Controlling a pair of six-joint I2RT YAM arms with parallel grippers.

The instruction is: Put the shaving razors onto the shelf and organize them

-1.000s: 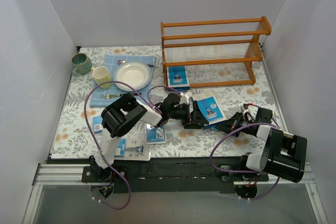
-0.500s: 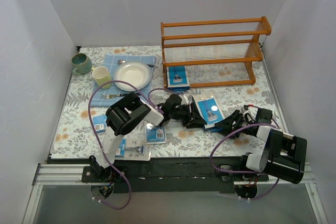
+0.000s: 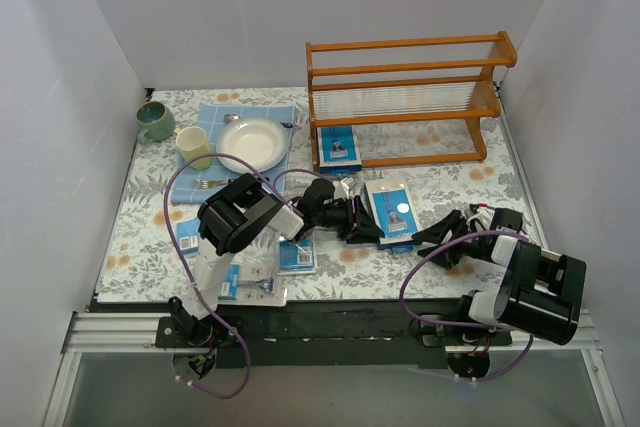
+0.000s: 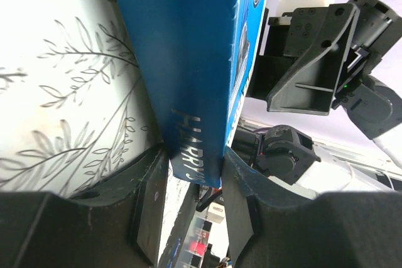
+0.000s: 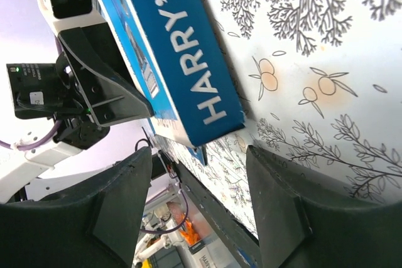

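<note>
Left gripper [image 4: 191,171] clamps a pack [image 3: 392,209] edge-on at mid-table, probably offering it for handover; right gripper [image 5: 197,158], wide open and empty, sits just beside. Shelf [image 3: 400,82] at 1 o'clock.

Razor pack [image 3: 392,209] before shelf [image 3: 410,115]

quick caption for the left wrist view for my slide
Left gripper clamped on the edge of a blue card razor blister pack over the floral tablecloth.
</note>
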